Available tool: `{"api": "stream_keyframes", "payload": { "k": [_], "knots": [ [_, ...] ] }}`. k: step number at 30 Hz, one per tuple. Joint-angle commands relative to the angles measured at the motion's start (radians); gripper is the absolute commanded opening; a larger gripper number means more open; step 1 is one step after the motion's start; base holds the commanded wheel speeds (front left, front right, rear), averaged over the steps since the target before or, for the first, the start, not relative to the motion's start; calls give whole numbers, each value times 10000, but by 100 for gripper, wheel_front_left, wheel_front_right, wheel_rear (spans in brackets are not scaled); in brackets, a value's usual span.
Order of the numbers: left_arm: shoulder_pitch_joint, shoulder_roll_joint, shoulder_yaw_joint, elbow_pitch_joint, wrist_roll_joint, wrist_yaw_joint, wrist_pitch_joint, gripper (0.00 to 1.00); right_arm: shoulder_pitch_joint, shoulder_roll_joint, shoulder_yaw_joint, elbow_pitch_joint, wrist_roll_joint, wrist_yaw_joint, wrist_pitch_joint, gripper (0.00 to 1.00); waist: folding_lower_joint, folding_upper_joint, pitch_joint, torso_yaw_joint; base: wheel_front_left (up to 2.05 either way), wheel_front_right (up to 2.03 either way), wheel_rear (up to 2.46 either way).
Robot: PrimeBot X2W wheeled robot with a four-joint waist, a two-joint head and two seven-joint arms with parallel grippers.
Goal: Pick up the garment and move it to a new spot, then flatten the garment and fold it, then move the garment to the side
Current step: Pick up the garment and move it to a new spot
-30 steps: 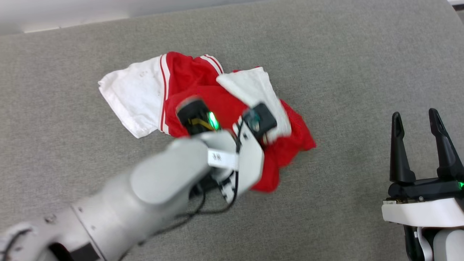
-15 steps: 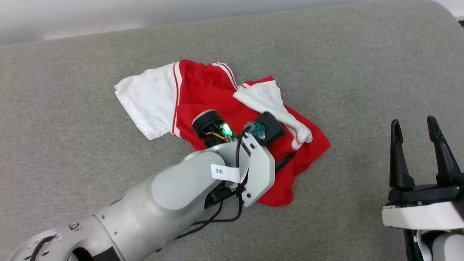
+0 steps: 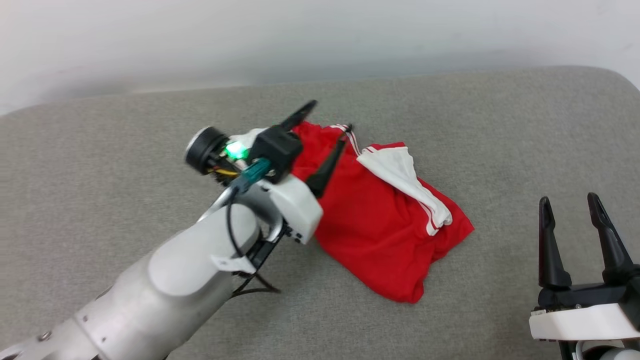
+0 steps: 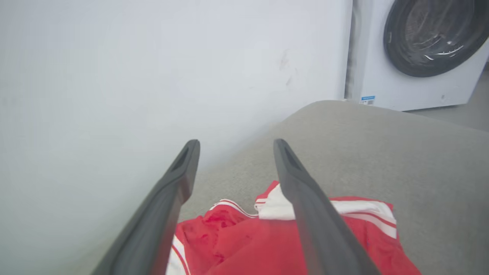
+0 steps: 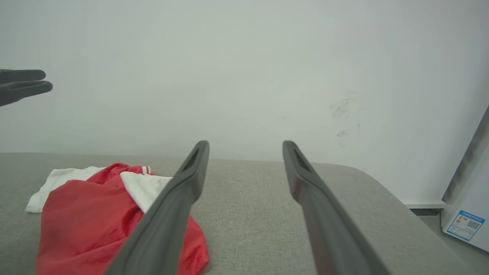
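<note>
left end effector (image 3: 331,116): jaws standing wide apart and gripping nothing. It is hovering over the garment's upper-left edge, left of centre in the head view.
right end effector (image 3: 569,199): also spread wide and empty, waiting at lower right, well apart from the cloth.
garment (image 3: 380,235): lying bunched on the grey worktop (image 3: 100,150), just right of frame centre. One white sleeve (image 3: 405,175) is folding over the red body. The other sleeve (image 5: 42,191) is poking out at left in the right wrist view.
step (judgement): probably sitting between placing and flattening, with nothing spread yet.
risk, layers: the fabric is stacking in folds, so a pinch is likely catching several layers at once. That would be dragging the heap instead of opening it.
risk, slip: the cloth is looking thin and shiny, so a shallow edge grip could be sliding out mid-pull.
risk, sleeve: the folded-over sleeve is likely getting trapped inside the fold if it is not pulled out first.
risk, view: the left forearm is covering the garment's left part in the head view, so picking a corner there means aiming blind.
risk, arms: both arms reaching into the same small heap could be crowding each other.
</note>
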Motion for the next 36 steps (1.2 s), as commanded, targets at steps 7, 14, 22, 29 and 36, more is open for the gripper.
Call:
{"api": "stream_keyframes", "payload": {
  "k": [7, 14, 22, 29, 36],
  "knots": [
    [2018, 860, 1905, -1781, 1035, 1982, -304, 100, 381, 18, -55, 35, -52, -3, -21, 100, 0, 0, -511, 519, 0, 0, 0],
    [4758, 996, 4138, -3237, 2433, 2923, -293, 100, 463, 18, -8, 91, -21, -5, -21, 100, 0, 0, -671, 728, 0, 0, 0],
    [7067, 125, 6081, -3720, 3676, 2525, -293, 100, 586, 18, 33, 176, 68, -5, -21, 100, 0, 0, -811, 812, 0, 0, 0],
    [8162, -803, 7227, -3503, 4593, 1770, -294, 100, 739, 18, 33, 464, 408, -5, -21, 100, 0, 0, -856, 800, 0, 0, 0],
    [8674, -1550, 7963, -3192, 5264, 966, -296, 100, 926, 18, 64, 857, 1072, -3, -21, 100, 0, 0, -894, 771, 0, 0, 0]
  ]
}}
